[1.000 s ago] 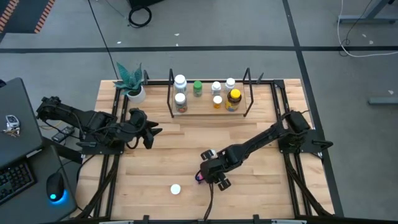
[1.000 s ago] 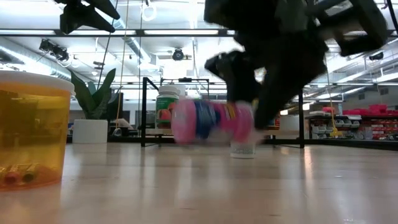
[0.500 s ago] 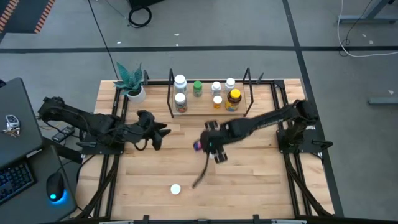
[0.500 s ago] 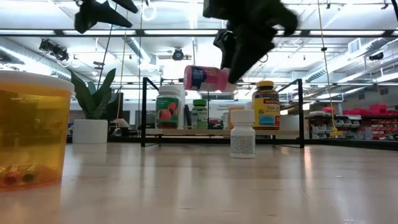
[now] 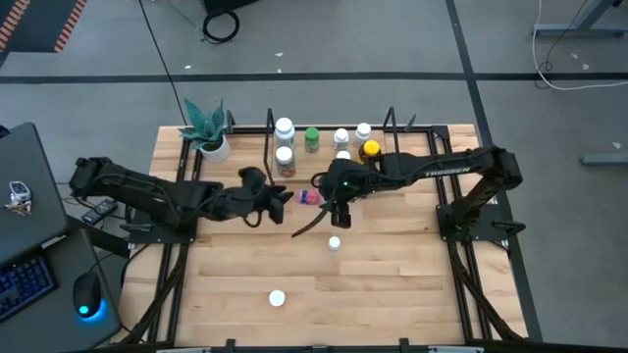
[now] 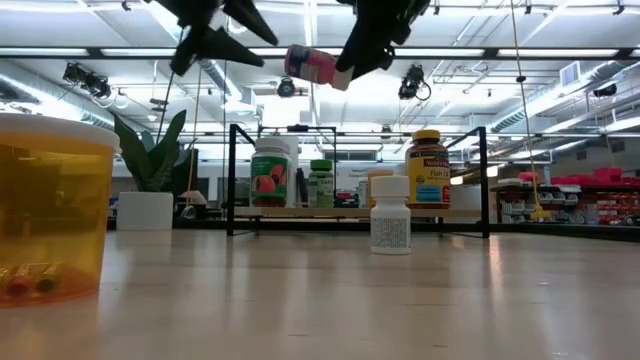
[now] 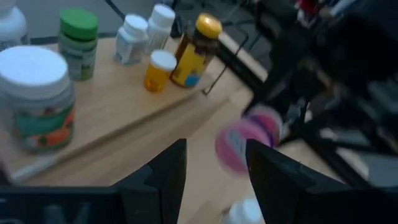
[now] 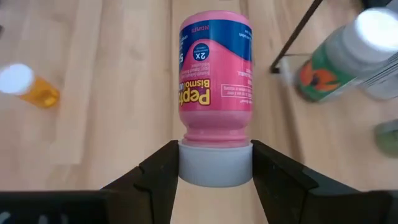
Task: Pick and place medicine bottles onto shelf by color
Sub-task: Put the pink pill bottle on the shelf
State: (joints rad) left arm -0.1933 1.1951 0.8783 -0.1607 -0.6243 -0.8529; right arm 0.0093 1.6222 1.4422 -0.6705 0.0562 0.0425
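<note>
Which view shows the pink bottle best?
The right wrist view: the pink bottle fills it, cap between the right gripper fingers. High and low views show it small and airborne; the left wrist view blurs it.

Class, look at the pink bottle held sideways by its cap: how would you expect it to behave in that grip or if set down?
The pink bottle looks rigid, smooth plastic, so it may slip. The right gripper holds only its cap, so it could swing. Being round, it would probably roll if laid sideways.
</note>
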